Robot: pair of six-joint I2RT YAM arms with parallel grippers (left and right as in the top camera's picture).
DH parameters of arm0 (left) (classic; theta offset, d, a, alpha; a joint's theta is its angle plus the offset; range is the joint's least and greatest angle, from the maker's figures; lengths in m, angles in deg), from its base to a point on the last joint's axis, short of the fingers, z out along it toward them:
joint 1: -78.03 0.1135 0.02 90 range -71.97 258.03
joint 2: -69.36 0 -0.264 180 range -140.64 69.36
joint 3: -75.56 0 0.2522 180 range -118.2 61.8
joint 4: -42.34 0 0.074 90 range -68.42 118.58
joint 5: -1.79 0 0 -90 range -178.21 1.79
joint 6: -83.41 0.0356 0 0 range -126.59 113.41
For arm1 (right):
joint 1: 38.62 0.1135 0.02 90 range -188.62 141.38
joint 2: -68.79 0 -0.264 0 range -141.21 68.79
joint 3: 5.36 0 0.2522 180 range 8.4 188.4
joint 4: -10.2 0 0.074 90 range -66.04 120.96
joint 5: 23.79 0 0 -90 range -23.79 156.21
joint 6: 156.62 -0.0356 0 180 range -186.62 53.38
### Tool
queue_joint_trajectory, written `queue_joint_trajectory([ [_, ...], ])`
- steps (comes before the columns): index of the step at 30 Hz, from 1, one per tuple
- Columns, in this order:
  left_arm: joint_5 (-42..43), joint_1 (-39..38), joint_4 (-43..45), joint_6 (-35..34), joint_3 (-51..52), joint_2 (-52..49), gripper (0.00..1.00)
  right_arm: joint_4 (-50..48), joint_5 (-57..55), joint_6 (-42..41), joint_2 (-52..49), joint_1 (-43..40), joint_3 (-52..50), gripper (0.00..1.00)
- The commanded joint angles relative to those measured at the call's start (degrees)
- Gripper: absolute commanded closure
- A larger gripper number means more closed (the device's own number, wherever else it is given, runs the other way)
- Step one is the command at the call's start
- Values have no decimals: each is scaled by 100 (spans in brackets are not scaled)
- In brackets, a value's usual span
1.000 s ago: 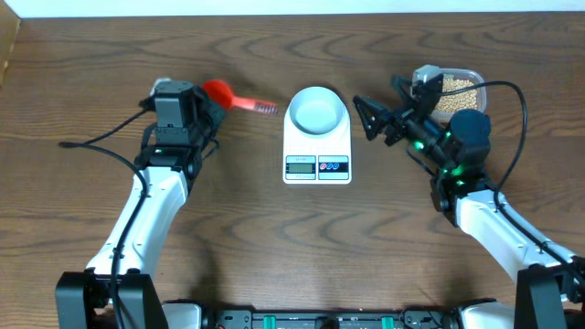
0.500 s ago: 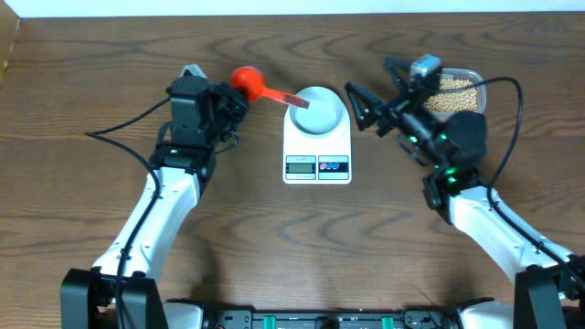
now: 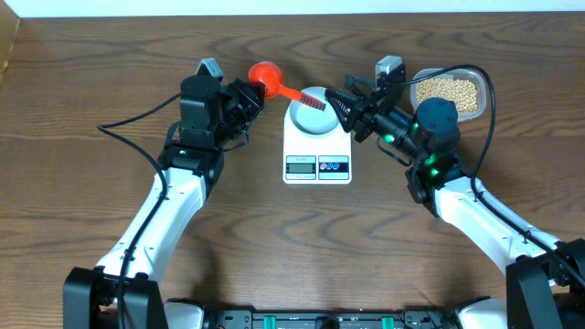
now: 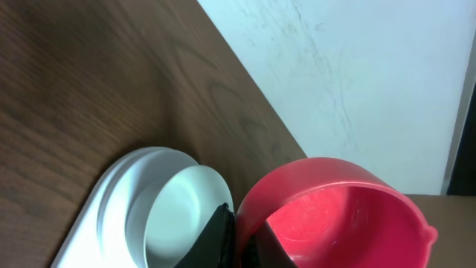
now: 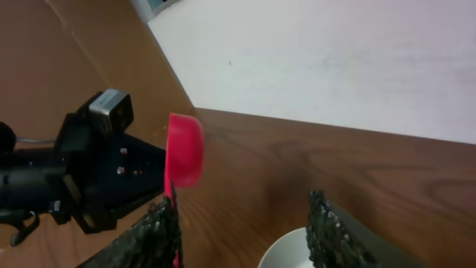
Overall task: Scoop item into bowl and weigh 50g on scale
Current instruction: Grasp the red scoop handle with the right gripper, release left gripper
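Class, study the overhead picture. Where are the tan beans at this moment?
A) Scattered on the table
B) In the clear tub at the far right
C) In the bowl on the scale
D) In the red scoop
B: the beans lie in the clear tub, while the bowl on the scale and the red scoop hold none.

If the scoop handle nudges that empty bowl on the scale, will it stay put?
Probably not. The bowl looks empty and small, so likely light, and it sits loose on the smooth white scale, so a nudge from the red scoop may slide it. Its low, wide shape makes tipping unlikely.
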Motion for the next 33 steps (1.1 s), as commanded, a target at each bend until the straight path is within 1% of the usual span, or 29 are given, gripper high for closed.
queue_joint_trajectory([
  [1, 151, -9, 37, -140, -133, 39, 93, 24, 155, 162, -33, 170, 101, 40],
  [5, 151, -9, 90, -245, -133, 17, 93, 197, 179, 426, -35, 382, 101, 38],
  [7, 151, -9, 98, -323, -133, -7, 93, 291, 179, 715, -35, 461, 101, 43],
  [11, 260, -9, 96, -369, -133, -24, 93, 284, 179, 765, -35, 476, 101, 51],
  [16, 533, -9, 92, -365, -133, -24, 93, 286, 181, 765, -37, 476, 101, 54],
  [18, 562, -9, 74, -365, -133, -24, 93, 289, 188, 765, -39, 476, 101, 59],
  [21, 603, -9, 48, -341, -133, -24, 93, 238, 291, 811, -39, 476, 101, 59],
  [26, 669, -9, -116, -304, -131, -24, 93, 85, 549, 835, -39, 476, 101, 62],
  [33, 813, -31, -122, -302, -131, -26, 93, 87, 597, 850, -39, 481, 101, 72],
])
